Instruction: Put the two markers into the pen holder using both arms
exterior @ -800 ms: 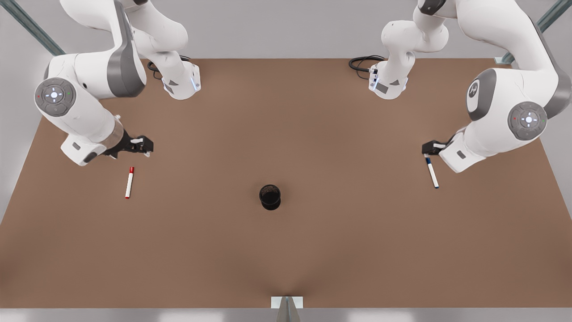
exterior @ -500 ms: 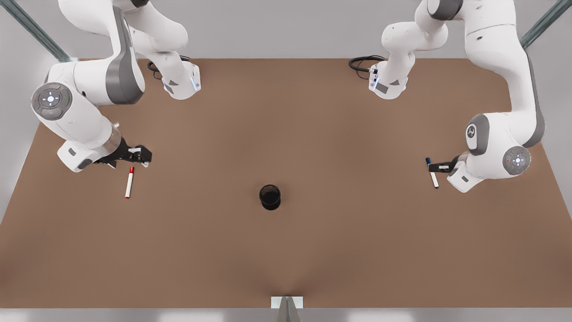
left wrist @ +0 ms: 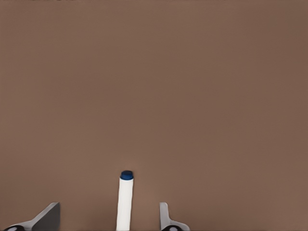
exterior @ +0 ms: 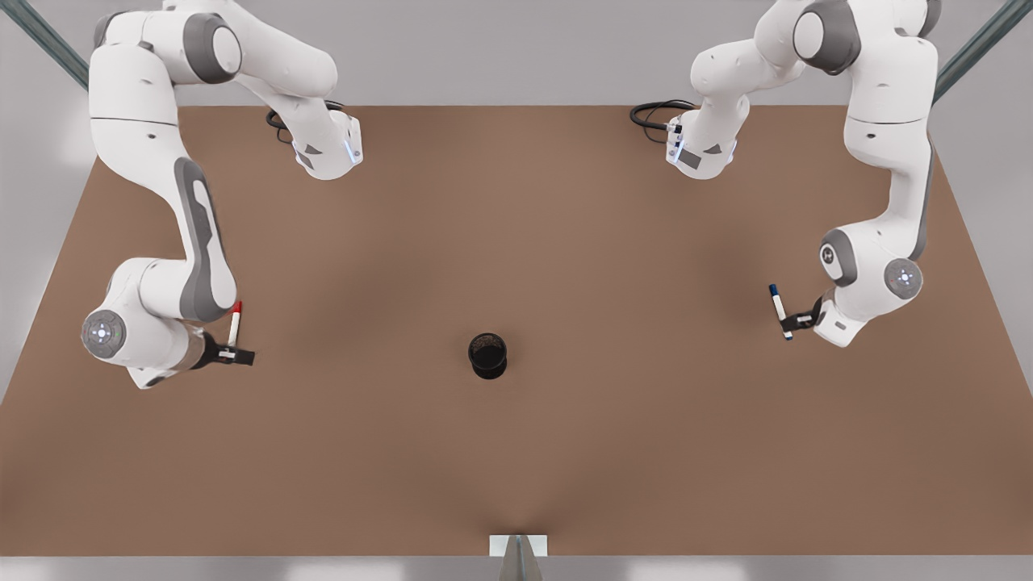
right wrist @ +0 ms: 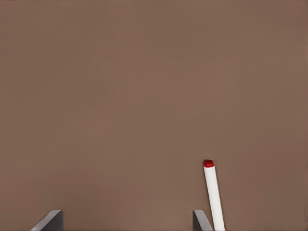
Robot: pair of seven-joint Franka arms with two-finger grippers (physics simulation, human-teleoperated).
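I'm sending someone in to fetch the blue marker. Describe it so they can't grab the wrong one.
Start at the small black round pen holder in the middle of the brown table, then look far toward the front view's right. There the left gripper, fingers open, straddles a thin white-barrelled marker with a dark blue cap. The other marker's cap is red.

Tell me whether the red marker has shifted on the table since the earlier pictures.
No. The red marker lies at the same spot relative to the pen holder; the right gripper has come down over its lower end.
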